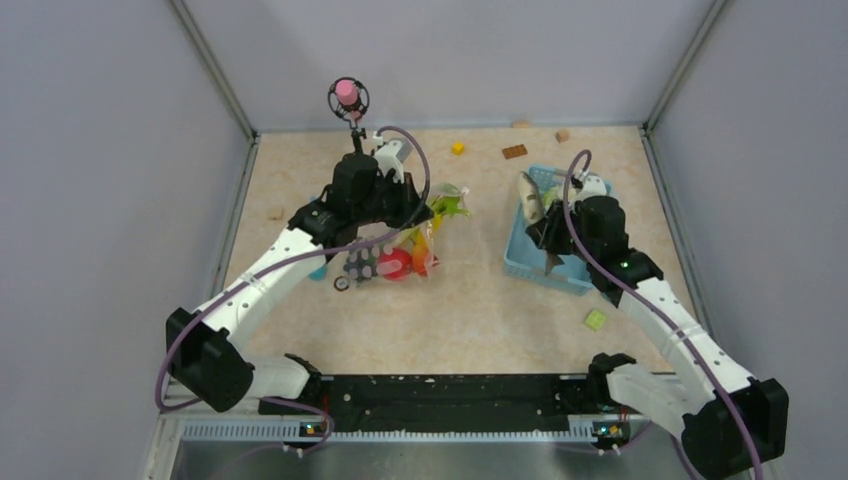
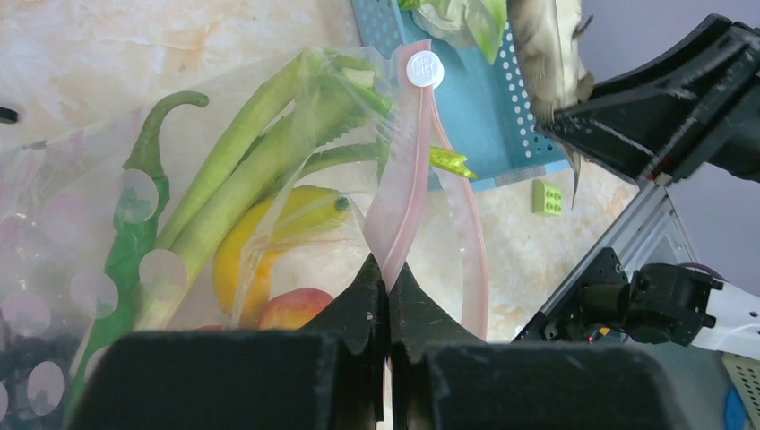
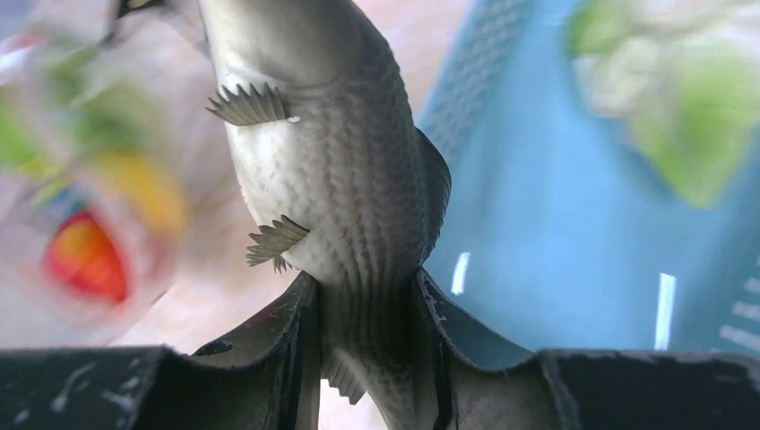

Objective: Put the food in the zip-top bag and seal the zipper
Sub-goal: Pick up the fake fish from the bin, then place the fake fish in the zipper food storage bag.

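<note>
One bag (image 2: 63,197), one zipper (image 2: 403,188), one basket (image 1: 560,280), one fish (image 3: 341,170). Six blocks (image 1: 457,148) lie on the counter (image 1: 470,320): one yellow, one brown (image 1: 515,152), one green (image 1: 596,320), three tan (image 1: 563,135). Inside the bag: one banana (image 2: 296,210), one pod (image 2: 130,242), some red fruit, stalks (image 2: 233,157) too bunched to count.

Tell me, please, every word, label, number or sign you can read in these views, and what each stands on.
No text is readable in any view.
The white round tab on the zipper: a faint embossed mark, too small to read.
The toy fish, blue basket, green block: no lettering visible.
</note>
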{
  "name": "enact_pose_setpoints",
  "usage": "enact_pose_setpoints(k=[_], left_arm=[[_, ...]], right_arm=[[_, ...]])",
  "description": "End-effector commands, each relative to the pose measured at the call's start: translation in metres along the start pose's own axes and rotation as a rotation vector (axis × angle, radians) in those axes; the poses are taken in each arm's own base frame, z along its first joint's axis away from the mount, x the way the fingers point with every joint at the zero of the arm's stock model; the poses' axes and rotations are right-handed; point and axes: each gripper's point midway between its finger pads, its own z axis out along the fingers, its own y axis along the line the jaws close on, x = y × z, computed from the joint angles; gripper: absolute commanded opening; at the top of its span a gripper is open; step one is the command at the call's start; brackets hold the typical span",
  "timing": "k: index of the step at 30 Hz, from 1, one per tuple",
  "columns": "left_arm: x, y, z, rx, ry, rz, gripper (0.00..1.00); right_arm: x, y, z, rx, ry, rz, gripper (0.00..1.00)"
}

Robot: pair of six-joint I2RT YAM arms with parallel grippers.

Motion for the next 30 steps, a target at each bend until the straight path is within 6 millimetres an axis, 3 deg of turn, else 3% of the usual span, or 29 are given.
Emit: enact_pose_setpoints(k=[1,3,5,8,11,17,25,30], left_arm=[[-0.017,-0.020,0.001,0.100,-0.040,0.035,0.00],[-0.015,-0.023,0.002,0.111,-0.029,0.038,0.00],[-0.015,-0.025,0.001,0.121,-0.027,0.054,0.00],[-0.012,-0.028,-0.002,0.127,-0.021,0.091,0.00],[-0.011,-0.032,-0.006,0.132,-0.025,0.118,0.00],[-0.007,-0.040,-0.012,0.151,-0.028,0.151,0.00],[-0.003,-0.050,-0.017,0.168,-0.035,0.200,0.00],[0.005,-0.059,-0.012,0.187,-0.011,0.246,0.00]], right_arm=[[-0.001,0.091,-0.053,-0.521,0.110,-0.062,0.08],[0.008,0.121,-0.079,-0.729,0.209,-0.043,0.05],[0.010,0.139,-0.096,-0.841,0.268,-0.022,0.04],[0.013,0.152,-0.098,-0.860,0.310,-0.006,0.04],[0.030,0.165,-0.093,-0.840,0.406,-0.010,0.05],[0.053,0.164,-0.081,-0.742,0.573,0.020,0.05],[0.083,0.123,-0.060,-0.478,0.677,0.013,0.02],[0.098,0.129,-0.064,-0.499,0.744,-0.071,0.00]])
